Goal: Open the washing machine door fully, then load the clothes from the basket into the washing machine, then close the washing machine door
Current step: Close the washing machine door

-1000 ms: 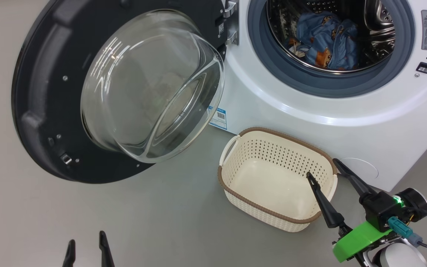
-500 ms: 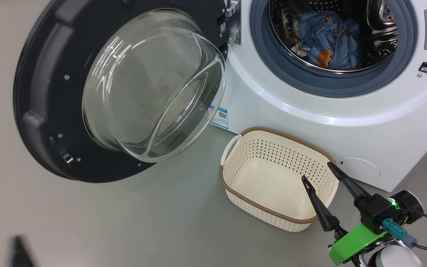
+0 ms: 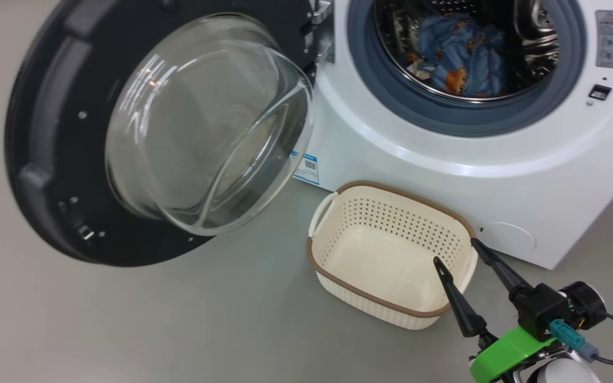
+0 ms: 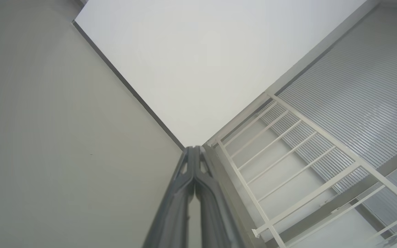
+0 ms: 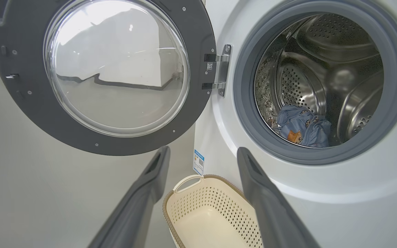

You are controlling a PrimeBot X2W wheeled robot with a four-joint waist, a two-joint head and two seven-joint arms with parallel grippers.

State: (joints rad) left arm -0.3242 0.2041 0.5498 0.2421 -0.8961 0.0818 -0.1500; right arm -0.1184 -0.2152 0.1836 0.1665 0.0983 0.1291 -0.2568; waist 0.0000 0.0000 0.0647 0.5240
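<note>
Left gripper (image 4: 194, 150) newly shut (door (image 3: 35, 133) open)

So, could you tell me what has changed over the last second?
The left gripper, open at the head view's lower left a second ago, swung off to the left and closed on nothing; its fingers now press together. The slight shift of the whole picture is the camera's. Unchanged: right gripper open by the empty basket, clothes in the washing machine, washing machine door wide open.

Grey floor (image 3: 179, 319); white wall (image 4: 202, 51), pale railing (image 4: 322, 134), ribbed shutter (image 4: 357, 79) behind.
</note>
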